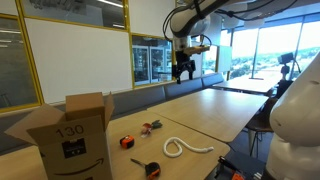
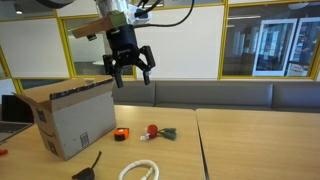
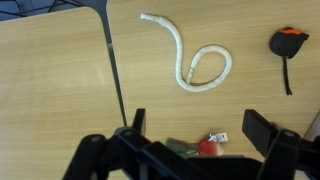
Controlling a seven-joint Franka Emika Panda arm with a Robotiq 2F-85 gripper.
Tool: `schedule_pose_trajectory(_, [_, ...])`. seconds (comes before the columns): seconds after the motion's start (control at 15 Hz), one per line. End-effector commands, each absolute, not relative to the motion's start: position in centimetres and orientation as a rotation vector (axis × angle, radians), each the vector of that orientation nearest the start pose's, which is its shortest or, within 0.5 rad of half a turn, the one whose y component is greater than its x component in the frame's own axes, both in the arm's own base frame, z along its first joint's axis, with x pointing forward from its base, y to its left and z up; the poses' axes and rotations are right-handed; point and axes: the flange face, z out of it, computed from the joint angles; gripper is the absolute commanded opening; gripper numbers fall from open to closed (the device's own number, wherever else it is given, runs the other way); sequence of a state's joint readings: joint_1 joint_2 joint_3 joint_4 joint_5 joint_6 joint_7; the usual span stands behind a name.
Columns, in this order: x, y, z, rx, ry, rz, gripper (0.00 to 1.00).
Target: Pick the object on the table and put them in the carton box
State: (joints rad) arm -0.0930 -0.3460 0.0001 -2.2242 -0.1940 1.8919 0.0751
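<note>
I find the jaws spread to their full width and holding nothing. They hang high above the table, well clear of every item.

The carton box stands upright on the table with its flaps raised and its top open.

In an exterior view:
- The orange-and-black block lies near the box, at its 3 o'clock.
- The reddish item lies near the block, further toward 3 o'clock.
- The coiled white rope lies at 5 o'clock of the block.
- The black item with an orange tip lies at 9 o'clock of the rope.

In the wrist view:
- The rope sits at 12 o'clock of the jaws.
- The black item sits at 2 o'clock.
- The reddish item lies below and between the jaws, partly hidden.

All four items rest on the table, outside the box.
</note>
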Motion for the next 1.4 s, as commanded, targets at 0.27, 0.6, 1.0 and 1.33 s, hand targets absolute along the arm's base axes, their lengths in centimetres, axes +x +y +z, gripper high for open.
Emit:
schedule_pose_trajectory(0.27, [44.7,-1.9,46.1,-3.185,0.188,-0.207,1.00])
schedule_pose_trajectory(0.6, [45.2,-1.2,39.7,-3.088,0.435,-0.155,1.00])
schedule_pose_trajectory(1.0, [47.2,-0.7,34.3,-3.062,0.519,-0.083,1.00])
schedule_pose_trajectory(1.33, [49.2,0.9,30.4,-3.049,0.511,-0.037,1.00])
